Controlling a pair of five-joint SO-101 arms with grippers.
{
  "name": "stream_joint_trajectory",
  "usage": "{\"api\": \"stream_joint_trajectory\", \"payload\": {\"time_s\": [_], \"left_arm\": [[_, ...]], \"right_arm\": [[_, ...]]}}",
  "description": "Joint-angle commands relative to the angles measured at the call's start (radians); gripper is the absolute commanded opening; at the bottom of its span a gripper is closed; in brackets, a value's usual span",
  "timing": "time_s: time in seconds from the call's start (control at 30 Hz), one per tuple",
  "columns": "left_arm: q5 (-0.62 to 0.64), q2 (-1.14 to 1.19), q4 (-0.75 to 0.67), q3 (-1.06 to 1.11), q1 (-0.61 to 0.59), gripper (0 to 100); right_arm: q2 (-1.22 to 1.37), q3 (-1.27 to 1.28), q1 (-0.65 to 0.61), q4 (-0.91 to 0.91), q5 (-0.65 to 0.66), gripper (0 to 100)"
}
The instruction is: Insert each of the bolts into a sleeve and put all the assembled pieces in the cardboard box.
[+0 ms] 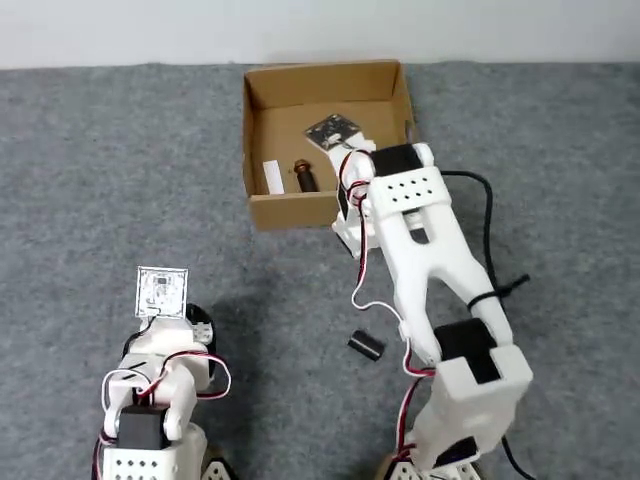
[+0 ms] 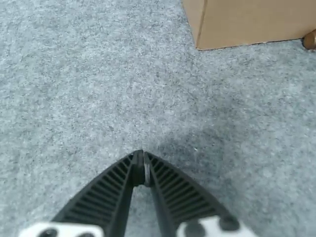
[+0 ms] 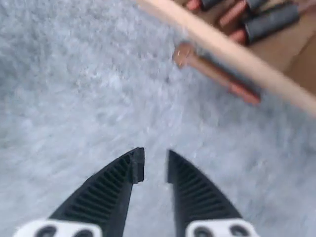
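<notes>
A copper bolt (image 3: 213, 73) lies on the grey carpet just outside the cardboard box's wall (image 3: 232, 52). My right gripper (image 3: 154, 165) hovers a short way from it, jaws slightly open and empty. Inside the box (image 1: 262, 100) lie assembled pieces with black sleeves (image 3: 271, 19); one of them (image 1: 303, 176) rests near the front wall. A loose black sleeve (image 1: 366, 345) lies on the carpet beside the right arm (image 1: 425, 240). My left gripper (image 2: 142, 170) is shut and empty over bare carpet, well short of the box corner (image 2: 247, 22). A copper tip of the bolt (image 2: 311, 39) peeks in there.
The left arm (image 1: 160, 385) is folded back at the near left with a printed marker tag (image 1: 162, 292) on it. A white label (image 1: 272, 177) lies in the box. Black cables (image 1: 490, 225) trail right of the right arm. Open carpet spreads left of the box.
</notes>
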Motion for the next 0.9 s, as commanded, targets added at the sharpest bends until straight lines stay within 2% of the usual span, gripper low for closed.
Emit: {"api": "stream_joint_trajectory", "payload": {"time_s": [0.0, 0.1, 0.27, 0.4, 0.5, 0.57, 0.73, 0.87], "left_arm": [[-0.002, -0.003, -0.011, -0.004, -0.008, 0], [-0.002, -0.003, -0.011, -0.004, -0.008, 0], [-0.002, -0.003, -0.011, -0.004, -0.008, 0], [-0.002, -0.003, -0.011, -0.004, -0.008, 0], [-0.002, -0.003, -0.011, -0.004, -0.008, 0], [-0.002, -0.003, -0.011, -0.004, -0.008, 0], [-0.002, -0.003, -0.011, -0.004, -0.008, 0], [-0.002, -0.003, -0.011, -0.004, -0.008, 0]], "right_arm": [[0.001, -0.009, -0.001, -0.041, 0.054, 12.9], [-0.001, -0.005, 0.002, -0.025, 0.052, 9.4], [-0.031, -0.009, 0.018, 0.12, 0.048, 1.0], [-0.107, -0.005, 0.008, 0.257, -0.038, 1.4], [-0.142, -0.002, -0.004, 0.335, -0.043, 1.6], [-0.17, 0.028, -0.008, 0.341, -0.043, 3.4], [-0.265, 0.229, -0.064, 0.341, -0.04, 17.3], [-0.375, 0.411, -0.153, 0.309, -0.006, 18.3]]}}
